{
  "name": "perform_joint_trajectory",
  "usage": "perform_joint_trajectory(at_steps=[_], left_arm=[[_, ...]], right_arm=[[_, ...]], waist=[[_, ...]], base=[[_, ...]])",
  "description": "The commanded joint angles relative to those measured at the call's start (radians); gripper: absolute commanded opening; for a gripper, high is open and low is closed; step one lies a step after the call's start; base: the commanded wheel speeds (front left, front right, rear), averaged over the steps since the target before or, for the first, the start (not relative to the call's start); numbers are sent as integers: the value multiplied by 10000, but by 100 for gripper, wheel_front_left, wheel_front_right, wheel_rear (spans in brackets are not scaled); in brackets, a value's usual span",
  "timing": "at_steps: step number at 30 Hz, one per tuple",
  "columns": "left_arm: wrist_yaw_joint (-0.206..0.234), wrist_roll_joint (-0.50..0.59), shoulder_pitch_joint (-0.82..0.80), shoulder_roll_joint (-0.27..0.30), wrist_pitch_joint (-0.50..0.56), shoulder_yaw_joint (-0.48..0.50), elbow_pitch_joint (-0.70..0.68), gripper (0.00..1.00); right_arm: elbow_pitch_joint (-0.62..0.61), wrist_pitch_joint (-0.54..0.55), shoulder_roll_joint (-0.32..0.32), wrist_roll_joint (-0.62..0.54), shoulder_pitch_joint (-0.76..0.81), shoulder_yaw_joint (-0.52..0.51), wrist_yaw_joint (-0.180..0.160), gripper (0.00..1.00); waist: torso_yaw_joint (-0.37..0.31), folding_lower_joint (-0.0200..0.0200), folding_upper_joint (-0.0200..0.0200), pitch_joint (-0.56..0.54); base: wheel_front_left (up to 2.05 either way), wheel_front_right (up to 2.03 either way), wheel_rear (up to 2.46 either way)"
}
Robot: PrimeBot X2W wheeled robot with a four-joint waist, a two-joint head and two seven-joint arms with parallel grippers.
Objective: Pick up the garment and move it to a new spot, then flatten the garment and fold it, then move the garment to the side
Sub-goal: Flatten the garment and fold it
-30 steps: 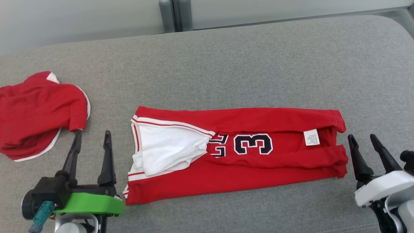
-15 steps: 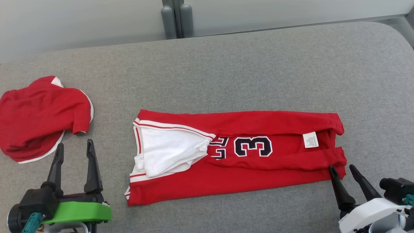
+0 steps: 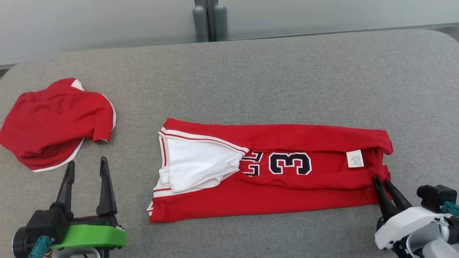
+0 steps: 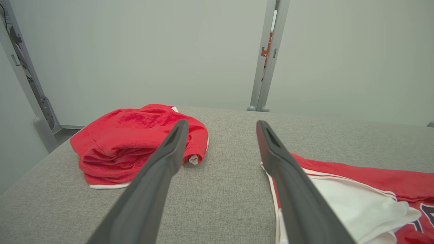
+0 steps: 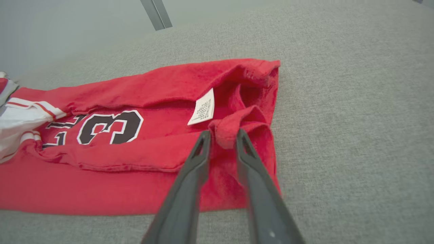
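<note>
The garment (image 3: 287, 195) is a red jersey with a black "3", white lining and a white label, folded into a long strip across the grey cushion (image 3: 251, 79). My right gripper (image 3: 381, 180) is at its right end, fingers pinched on a raised fold of red cloth (image 5: 223, 132) just below the label (image 5: 202, 107). My left gripper (image 3: 88, 161) hovers open above the cushion, left of the jersey's white-trimmed end (image 4: 339, 189), touching nothing. Its fingers (image 4: 162, 169) frame bare cushion.
A second red garment (image 3: 53, 122) with white trim lies crumpled at the cushion's left edge, just beyond my left fingertips (image 4: 135, 135). A grey post (image 3: 209, 21) and a pale wall stand behind the cushion. Bare cushion stretches behind and right of the jersey.
My right gripper has come in from beside the jersey onto its right end and drawn its fingers together on the cloth. My left gripper pulled back and stays open. The camera view shifted.
</note>
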Motion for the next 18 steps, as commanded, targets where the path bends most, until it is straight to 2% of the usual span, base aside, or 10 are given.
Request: perform_joint_trajectory(at_steps=[1, 11, 12, 13, 14, 18], left_arm=[[-37, 70, -12, -17, -32, 4, 19, 100], [-94, -57, -157, -32, -32, -58, 128, 100], [-96, -81, -161, -31, -32, -80, 143, 100], [-98, -96, -165, -31, -32, -98, 156, 100], [-99, -117, -170, -30, -32, -121, 182, 100], [-105, -131, -156, -30, -32, -191, 249, 100]], right_arm=[[44, -13, 19, -97, -225, -24, -18, 0], [733, 229, 118, -215, -1316, -498, -18, 0], [919, 302, 162, -219, -1428, -568, -18, 18], [1094, 387, 173, -264, -1504, -592, -18, 83], [1240, 388, 196, -290, -1628, -584, -18, 100], [1530, 123, 290, -327, -1848, -537, -18, 100]], waist=[[60, 0, 0, 26], [216, 0, 0, 124], [222, 0, 0, 125], [228, 0, 0, 123], [238, 0, 0, 117], [251, 0, 0, 52]], base=[[0, 0, 0], [0, 0, 0], [0, 0, 0], [0, 0, 0], [0, 0, 0], [0, 0, 0]])
